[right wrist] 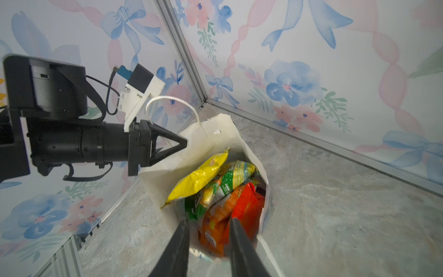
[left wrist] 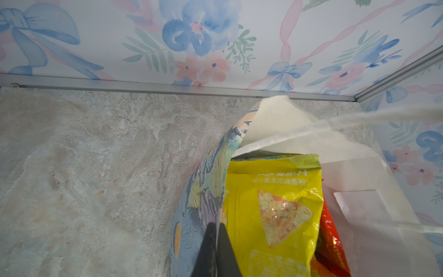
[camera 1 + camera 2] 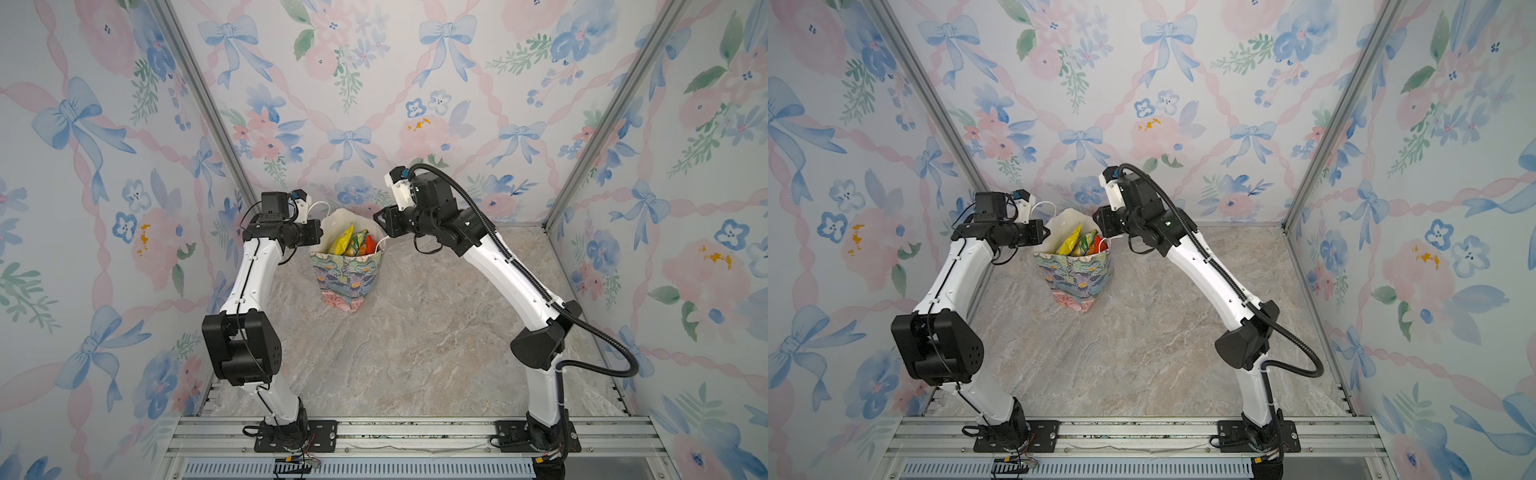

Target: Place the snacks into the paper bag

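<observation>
Here, the left wrist view shows the left gripper (image 2: 217, 242) clenched on the paper bag (image 2: 203, 191) wall, which both top views hide; the right wrist view shows the right gripper (image 1: 209, 221) released and empty above the bag mouth; the bag stands upright on the table (image 3: 415, 340); inside we count four snacks: yellow bag (image 1: 199, 177), green packet (image 1: 227, 182), orange packet (image 1: 212, 237), red packet (image 1: 249, 203).

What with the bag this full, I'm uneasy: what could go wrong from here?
The left claw is clamped on the rim of the paper bag; if that arm moves off before letting go, the bag could tip or tear.
The yellow bag stands highest in the bag's mouth, and the right claw hangs open just over the packets; a brush from it might lever the yellow bag out.
</observation>
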